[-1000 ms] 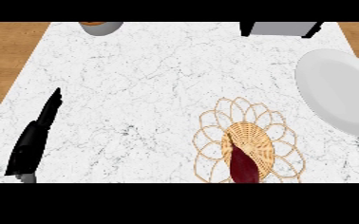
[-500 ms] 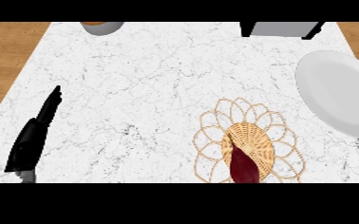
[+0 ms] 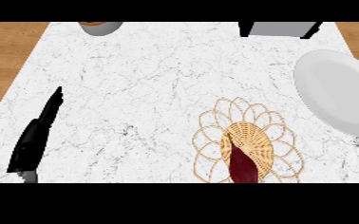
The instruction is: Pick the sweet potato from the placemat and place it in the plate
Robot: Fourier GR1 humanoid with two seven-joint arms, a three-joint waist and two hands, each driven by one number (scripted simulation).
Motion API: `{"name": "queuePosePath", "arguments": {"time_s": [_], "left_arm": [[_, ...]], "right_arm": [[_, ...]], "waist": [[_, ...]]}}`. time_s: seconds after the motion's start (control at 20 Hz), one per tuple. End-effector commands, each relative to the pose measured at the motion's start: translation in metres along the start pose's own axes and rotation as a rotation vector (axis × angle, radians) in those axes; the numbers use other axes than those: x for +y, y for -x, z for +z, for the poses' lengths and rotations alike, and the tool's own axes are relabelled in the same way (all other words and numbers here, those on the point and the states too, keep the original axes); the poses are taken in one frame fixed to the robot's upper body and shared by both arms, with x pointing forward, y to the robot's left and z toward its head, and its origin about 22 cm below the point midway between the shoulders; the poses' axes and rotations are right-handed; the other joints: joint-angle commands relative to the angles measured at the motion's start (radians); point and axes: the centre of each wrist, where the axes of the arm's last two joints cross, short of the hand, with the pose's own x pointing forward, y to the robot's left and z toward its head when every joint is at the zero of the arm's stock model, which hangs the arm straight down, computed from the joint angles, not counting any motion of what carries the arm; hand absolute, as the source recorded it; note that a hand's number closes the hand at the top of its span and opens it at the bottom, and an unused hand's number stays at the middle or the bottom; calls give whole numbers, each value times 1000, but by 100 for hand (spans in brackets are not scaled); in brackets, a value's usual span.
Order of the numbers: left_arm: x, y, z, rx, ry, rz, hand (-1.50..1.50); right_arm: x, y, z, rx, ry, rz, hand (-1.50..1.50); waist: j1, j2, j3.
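A dark red sweet potato (image 3: pixel 243 166) lies on the woven wicker placemat (image 3: pixel 247 137) at the lower right of the marble counter, its near end cut off by the view's lower edge. A white plate (image 3: pixel 329 92) sits at the right edge, just beyond the placemat. My left hand (image 3: pixel 36 135) shows at the lower left, open, fingers straight and pointing away, far from the sweet potato and resting still. My right hand is not in view.
A grey bowl (image 3: pixel 100 27) with something brown inside stands at the far left edge of the counter. A grey box-like object with black sides (image 3: pixel 279 28) sits at the far right. Wooden floor (image 3: pixel 17 47) shows beyond the counter's left side.
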Motion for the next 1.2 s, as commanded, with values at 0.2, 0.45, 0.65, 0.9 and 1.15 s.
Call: {"name": "queuePosePath", "arguments": {"time_s": [0.2, 0.45, 0.65, 0.9, 1.15], "left_arm": [[-12, 5, 4, -9, 6, 14, 0], [-1, -9, -5, -12, -5, -3, 0], [-2, 8, -5, -11, -11, 1, 0], [-2, -2, 0, -11, -6, 3, 0], [-1, 2, 7, -4, -10, 9, 0]], "right_arm": [[71, -11, -39, 4, -156, -41, 150], [98, -9, -40, 184, -122, -197, -150], [96, -12, -45, 211, -106, -189, -150], [105, -11, -43, 143, 32, -332, -150], [71, 1, -25, 181, 266, -501, -150]], "waist": [[-2, 2, 0], [3, 6, 1], [7, 11, 2], [8, 9, 3], [-4, 5, 2]]}}
